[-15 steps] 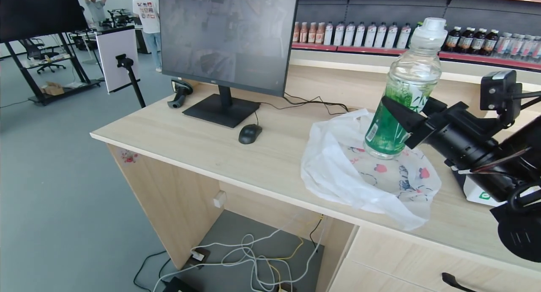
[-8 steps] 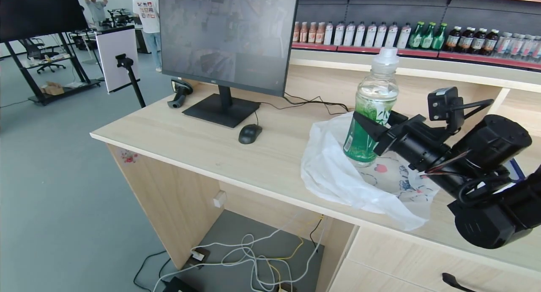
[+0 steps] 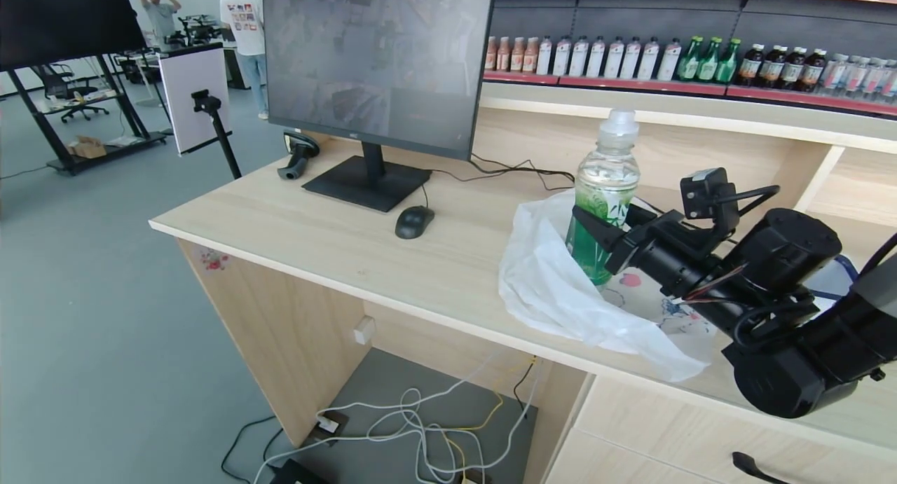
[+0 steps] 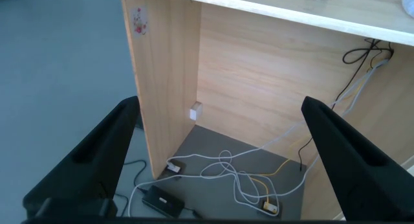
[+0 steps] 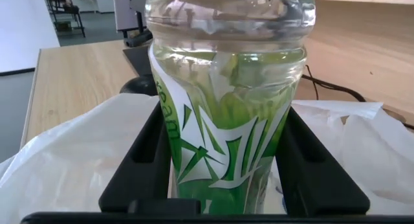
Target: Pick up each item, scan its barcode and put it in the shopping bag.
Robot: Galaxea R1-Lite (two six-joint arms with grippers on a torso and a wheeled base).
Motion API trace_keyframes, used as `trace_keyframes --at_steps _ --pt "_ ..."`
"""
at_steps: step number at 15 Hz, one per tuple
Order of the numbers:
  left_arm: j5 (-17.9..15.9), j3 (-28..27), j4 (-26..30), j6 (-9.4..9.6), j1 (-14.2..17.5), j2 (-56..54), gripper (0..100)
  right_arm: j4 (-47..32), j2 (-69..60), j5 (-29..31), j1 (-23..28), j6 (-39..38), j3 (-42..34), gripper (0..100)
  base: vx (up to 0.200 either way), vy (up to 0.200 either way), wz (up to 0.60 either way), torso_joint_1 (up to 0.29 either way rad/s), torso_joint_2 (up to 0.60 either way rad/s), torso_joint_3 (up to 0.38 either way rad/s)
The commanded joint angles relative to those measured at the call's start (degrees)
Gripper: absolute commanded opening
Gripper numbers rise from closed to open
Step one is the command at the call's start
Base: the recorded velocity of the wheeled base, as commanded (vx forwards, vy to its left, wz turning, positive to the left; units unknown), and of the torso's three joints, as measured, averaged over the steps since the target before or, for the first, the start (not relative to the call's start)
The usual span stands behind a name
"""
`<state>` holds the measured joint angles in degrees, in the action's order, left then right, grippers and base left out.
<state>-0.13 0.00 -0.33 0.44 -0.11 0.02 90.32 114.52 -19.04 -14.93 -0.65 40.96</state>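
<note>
Right claw [image 3: 596,233] was clamped on the bottle [image 3: 607,179] at its green label. The bottle stood upright, long axis vertical, base dipping behind the raised front fold of the plastic bag [image 3: 553,295] on the desk [image 3: 364,249]. We couldn't tell if the base touched down. We judged release a straight drop. Left claw [image 4: 220,153] hung wide open, empty, down beside the desk, well apart.

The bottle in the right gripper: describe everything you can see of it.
The bottle is clear plastic with a white cap and a green-and-white label wrapping its lower half; clear liquid shows above the label. It stands upright, clamped at the label between the black jaws of the right gripper, over the white shopping bag on the desk. Its base is hidden behind a fold of the bag, so whether it rests on anything cannot be told.
</note>
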Motion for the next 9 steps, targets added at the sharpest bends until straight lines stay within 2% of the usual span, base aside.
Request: trace_keyframes --at_steps 1,9 --pt "0.0 0.0 0.0 0.00 0.0 0.0 100 -0.3 0.8 0.0 0.0 0.0 -0.3 0 0.000 0.000 0.00 0.000 0.00 0.000" --pt "0.0 0.0 0.0 0.00 0.0 0.0 100 -0.3 0.7 0.0 0.5 0.2 -4.3 0 0.000 0.000 0.00 0.000 0.00 0.000"
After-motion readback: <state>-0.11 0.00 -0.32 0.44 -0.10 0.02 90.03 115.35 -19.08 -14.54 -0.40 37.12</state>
